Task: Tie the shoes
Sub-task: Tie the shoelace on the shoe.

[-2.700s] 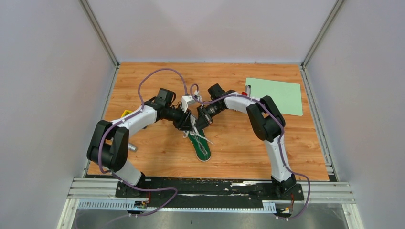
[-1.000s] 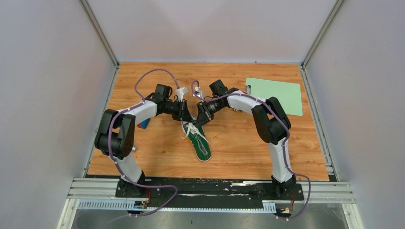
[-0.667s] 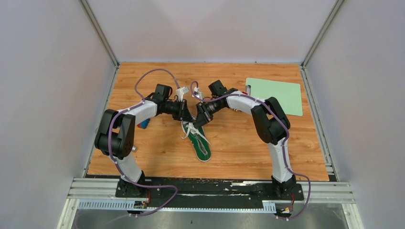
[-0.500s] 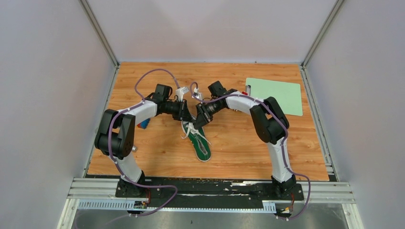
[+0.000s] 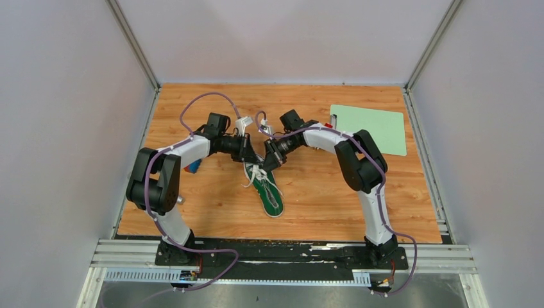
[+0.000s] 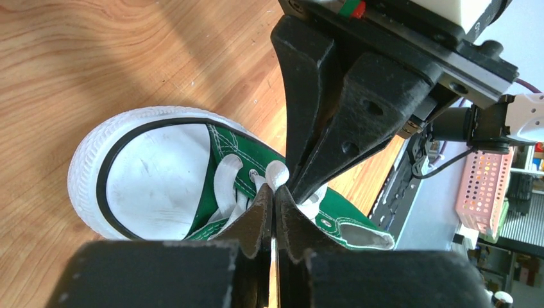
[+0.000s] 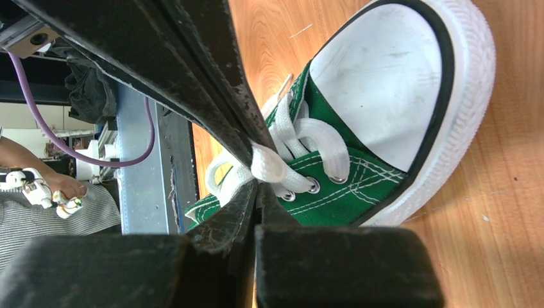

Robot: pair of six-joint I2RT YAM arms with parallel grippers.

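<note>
My left pincer (image 6: 274, 194) pinches the white lace (image 7: 274, 165) above the green shoe (image 6: 154, 173). My right pincer (image 7: 256, 190) is fully closed beside it; I cannot tell whether it grips.

A green canvas sneaker (image 5: 268, 192) lies on the wooden worktop (image 5: 333, 199). A pale green sheet (image 5: 372, 128) lies far right.

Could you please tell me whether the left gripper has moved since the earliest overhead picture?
Yes. Judged against the green mat, the left gripper has shifted slightly toward the far edge of the table.
</note>
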